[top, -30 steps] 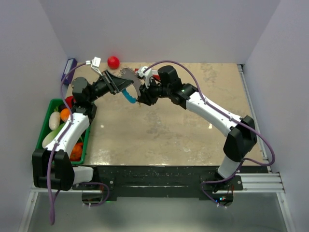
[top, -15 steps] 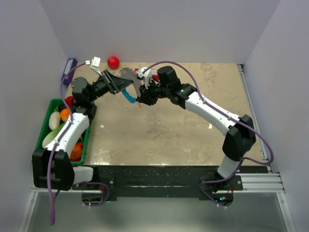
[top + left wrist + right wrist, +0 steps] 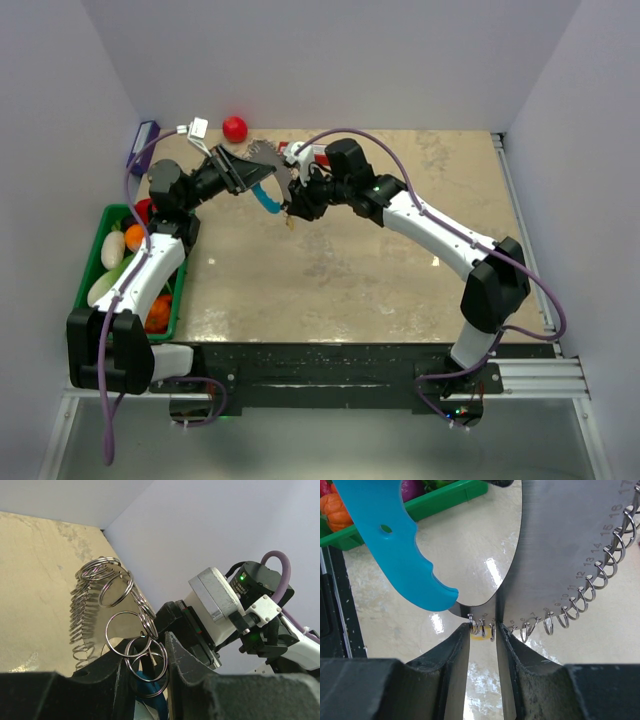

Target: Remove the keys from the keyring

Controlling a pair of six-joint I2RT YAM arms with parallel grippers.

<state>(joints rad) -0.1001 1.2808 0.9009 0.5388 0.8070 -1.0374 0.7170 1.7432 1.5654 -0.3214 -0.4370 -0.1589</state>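
Right wrist: brass key [image 3: 480, 638], right jaws part open around keyring [image 3: 555, 555] | left wrist: left jaws clamping keyring

Surface [image 3: 350, 270]: beige, mottled with darker stains, glossy. Overhead light glares off it in bright patches toward the front edge. Walls [image 3: 330, 60]: plain pale lavender-white panels at back, left and right, meeting in corners. Aluminium rail [image 3: 522, 215] runs along the surface's right edge. Black base plate [image 3: 320, 365] spans the near edge. Grey floor [image 3: 330, 445] below.
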